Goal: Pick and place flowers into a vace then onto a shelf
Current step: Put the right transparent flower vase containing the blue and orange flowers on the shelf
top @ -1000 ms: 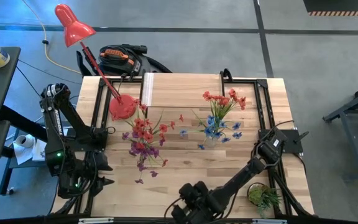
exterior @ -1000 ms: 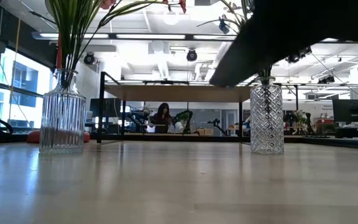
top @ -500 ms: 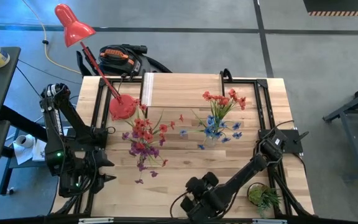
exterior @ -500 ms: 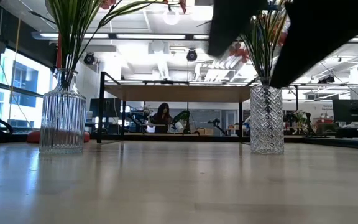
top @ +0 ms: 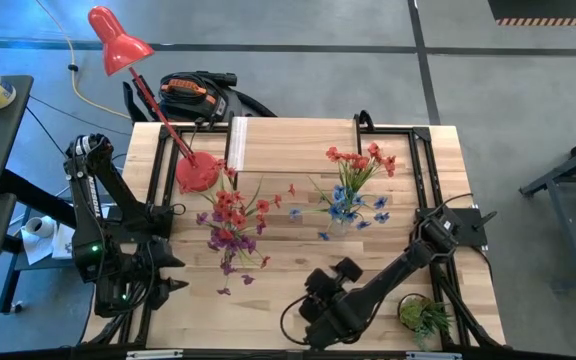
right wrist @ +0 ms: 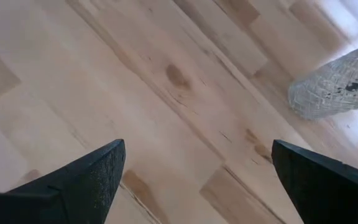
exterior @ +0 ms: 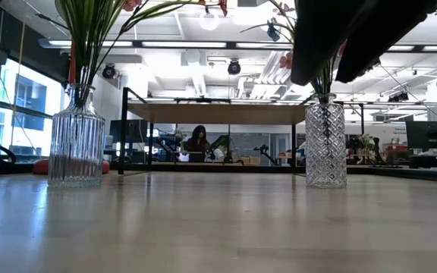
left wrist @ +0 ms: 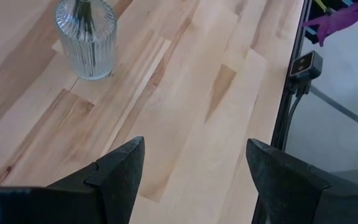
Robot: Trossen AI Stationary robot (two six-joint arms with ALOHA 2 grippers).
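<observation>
Reaching for the right-hand vase looks like the step in hand, and it wants a level approach — jaws low on the glass body, clear of the flowers so no stem gets knocked. That vase stands on the surface, forward of the right gripper and well apart from it; the shelf waits behind. Those jaws are spread wide, holding nothing. At the surface's left edge the left gripper waits — jaws parted, empty, another vase ahead.
</observation>
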